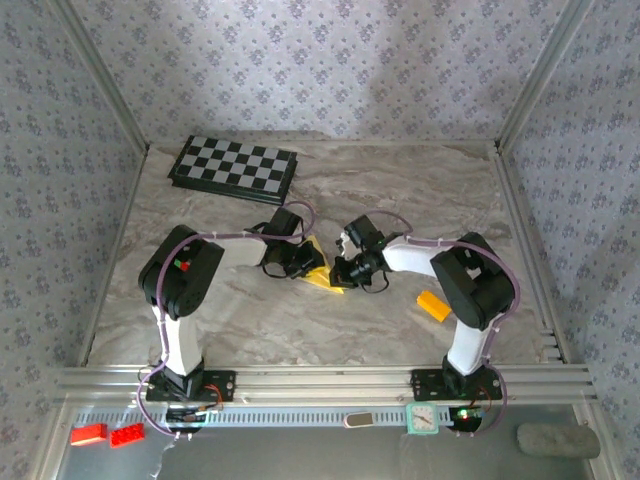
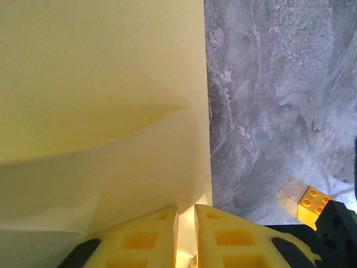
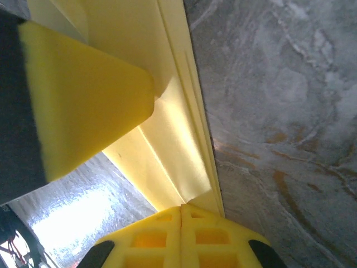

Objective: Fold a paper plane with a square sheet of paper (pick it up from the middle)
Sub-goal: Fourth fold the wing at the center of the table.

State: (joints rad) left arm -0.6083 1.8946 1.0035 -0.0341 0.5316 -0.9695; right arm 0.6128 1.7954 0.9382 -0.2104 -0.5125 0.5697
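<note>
The yellow sheet of paper (image 1: 322,272) is folded into a creased, layered shape and lies between my two grippers at the table's middle. My left gripper (image 1: 303,262) is slightly open at one edge; in the left wrist view the paper (image 2: 100,100) runs up from the jaws (image 2: 186,211). My right gripper (image 1: 346,268) is shut on the opposite end; in the right wrist view its jaws (image 3: 181,208) clamp the folded layers (image 3: 173,139). The left gripper's yellow finger (image 3: 83,95) presses the same paper at upper left.
A black-and-white checkerboard (image 1: 235,165) lies at the back left. A small orange-yellow block (image 1: 433,305) sits on the marble table (image 1: 400,190) beside the right arm, and it shows too in the left wrist view (image 2: 314,204). Metal rails (image 1: 320,380) border the near edge.
</note>
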